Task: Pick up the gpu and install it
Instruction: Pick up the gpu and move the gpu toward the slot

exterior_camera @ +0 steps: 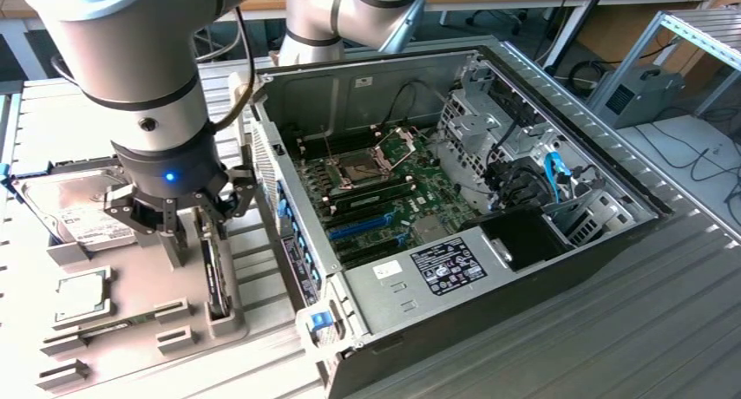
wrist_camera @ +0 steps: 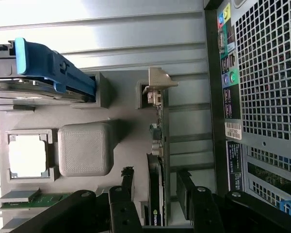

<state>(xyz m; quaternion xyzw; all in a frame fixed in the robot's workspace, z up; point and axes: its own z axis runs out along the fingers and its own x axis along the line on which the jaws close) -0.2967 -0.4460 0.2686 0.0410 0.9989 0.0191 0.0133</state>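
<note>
Wrist view: your gripper (wrist_camera: 155, 178) has its jaws released, one finger on either side of the gpu (wrist_camera: 154, 206), with gaps showing and no grasp. You see the gpu standing on edge in the grey tray (exterior_camera: 139, 282), beside the open computer case (exterior_camera: 602, 269).

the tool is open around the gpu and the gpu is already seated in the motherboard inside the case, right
No. The tool is open around the gpu, but the gpu stands on edge in the gray holder outside the case, not seated in the motherboard; the exterior view shows it.
</note>
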